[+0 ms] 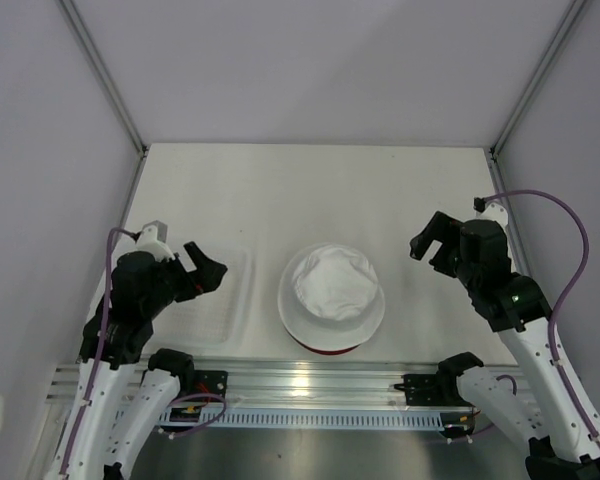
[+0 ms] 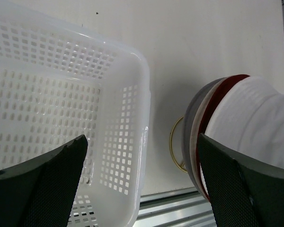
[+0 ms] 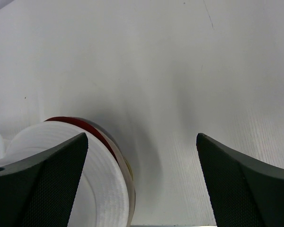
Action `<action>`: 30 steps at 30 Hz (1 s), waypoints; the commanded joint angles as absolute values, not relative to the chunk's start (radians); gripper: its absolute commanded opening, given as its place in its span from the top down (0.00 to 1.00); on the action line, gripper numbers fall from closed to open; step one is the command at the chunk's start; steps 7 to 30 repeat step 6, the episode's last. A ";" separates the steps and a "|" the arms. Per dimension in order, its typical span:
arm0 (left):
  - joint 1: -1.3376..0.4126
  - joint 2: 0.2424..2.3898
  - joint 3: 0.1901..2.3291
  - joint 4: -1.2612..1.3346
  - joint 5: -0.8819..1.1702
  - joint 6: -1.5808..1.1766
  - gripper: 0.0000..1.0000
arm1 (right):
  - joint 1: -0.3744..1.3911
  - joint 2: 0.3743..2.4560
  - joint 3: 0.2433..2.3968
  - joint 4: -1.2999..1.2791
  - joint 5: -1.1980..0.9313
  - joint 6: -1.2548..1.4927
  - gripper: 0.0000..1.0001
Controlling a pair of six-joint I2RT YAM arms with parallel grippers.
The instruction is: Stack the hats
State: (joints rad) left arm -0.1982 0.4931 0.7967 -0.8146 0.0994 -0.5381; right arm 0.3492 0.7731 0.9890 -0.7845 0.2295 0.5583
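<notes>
White hat: top of pile, crown up, centre of table towards the near edge.
Dark red hat: directly under the white one, only a brim sliver shows.
Beige hat: bottom layer, grey and cream edge seen in both wrist views.
Task state: all three look nested; probably done, or just needs squaring up.
Handling: soft cloth, light, floppy, should crush or fold under a pinch. Not fragile. Layers could slide on each other.
Hold point: brim edge, pinching all layers from the side. The crown would likely just dent.
Left gripper: jaws apart, holding nothing, above the tray.
Right gripper: jaws apart, nothing in them, well to the right of the pile.
Edges: perforated tray rim sits near the pile's left brim; metal rail just beside the near brim.
Open room: bare surface behind and right of the pile; walls bound both sides.
</notes>
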 commanded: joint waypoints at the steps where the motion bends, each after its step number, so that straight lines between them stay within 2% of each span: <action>1: -0.186 0.522 0.788 -0.830 0.112 -0.497 0.00 | 0.348 0.776 1.003 -0.744 0.287 0.575 0.01; 30: -0.187 0.532 0.802 -0.805 0.114 -0.480 0.01 | 0.348 0.784 1.011 -0.732 0.311 0.565 0.01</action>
